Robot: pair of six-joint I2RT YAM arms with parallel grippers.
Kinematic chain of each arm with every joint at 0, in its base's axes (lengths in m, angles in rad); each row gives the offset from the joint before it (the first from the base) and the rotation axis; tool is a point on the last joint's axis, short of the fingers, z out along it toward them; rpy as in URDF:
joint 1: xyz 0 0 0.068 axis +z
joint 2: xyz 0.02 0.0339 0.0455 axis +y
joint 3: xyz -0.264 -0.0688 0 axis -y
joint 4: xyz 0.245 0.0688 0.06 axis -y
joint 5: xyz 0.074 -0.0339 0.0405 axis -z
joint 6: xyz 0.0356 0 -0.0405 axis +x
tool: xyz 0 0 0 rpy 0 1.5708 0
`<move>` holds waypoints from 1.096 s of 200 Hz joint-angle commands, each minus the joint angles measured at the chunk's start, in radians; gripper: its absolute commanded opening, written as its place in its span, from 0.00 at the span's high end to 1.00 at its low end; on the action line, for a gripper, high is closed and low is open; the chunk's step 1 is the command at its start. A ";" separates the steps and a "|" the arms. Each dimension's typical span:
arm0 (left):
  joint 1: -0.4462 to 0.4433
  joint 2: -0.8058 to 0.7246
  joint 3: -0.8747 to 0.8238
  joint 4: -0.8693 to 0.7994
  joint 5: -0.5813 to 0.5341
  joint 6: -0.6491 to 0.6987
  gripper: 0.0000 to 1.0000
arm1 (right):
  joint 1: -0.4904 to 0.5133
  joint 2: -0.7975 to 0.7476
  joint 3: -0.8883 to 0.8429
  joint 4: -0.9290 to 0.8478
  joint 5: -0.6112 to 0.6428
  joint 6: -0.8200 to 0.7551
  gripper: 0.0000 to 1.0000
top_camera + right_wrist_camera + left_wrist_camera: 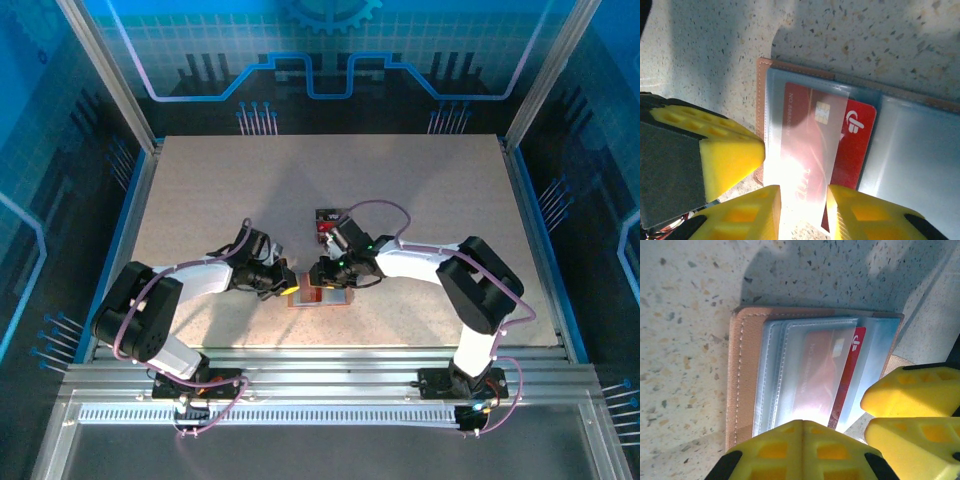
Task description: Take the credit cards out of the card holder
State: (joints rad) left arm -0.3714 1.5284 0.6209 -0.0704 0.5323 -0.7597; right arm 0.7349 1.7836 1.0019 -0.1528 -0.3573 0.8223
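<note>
Left claw (pixel 800 442): bottom centre of its wrist view, yellow fingers closed together at the near edge of the card holder (pixel 742 370).
Right claw (pixel 804 212): bottom of its view, jaws apart, lower end of the red card (pixel 857 150) between them; contact unclear.
Counter (pixel 420 200): speckled beige.
Card holder: open flat, mid-frame.
Red card: partly under a clear sleeve (pixel 790 375).

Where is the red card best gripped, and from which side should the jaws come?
Probably grip the bare long side of the red card that sticks out of the sleeve towards the middle of the card holder, coming in from that side; the clear sleeve covers most of the rest.
</note>
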 commanded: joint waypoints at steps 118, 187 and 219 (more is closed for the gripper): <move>-0.008 0.037 0.002 -0.043 -0.019 0.031 0.98 | -0.042 0.012 -0.058 0.069 -0.067 0.028 0.70; -0.008 0.058 0.006 -0.051 -0.020 0.038 0.99 | -0.053 0.026 -0.084 0.105 -0.085 0.037 0.70; -0.007 0.056 0.005 -0.056 -0.021 0.042 0.99 | -0.055 0.039 -0.095 0.128 -0.096 0.046 0.70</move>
State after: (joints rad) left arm -0.3714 1.5627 0.6209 -0.0807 0.5217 -0.7486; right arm 0.6922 1.7958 0.9211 -0.0574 -0.4282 0.8536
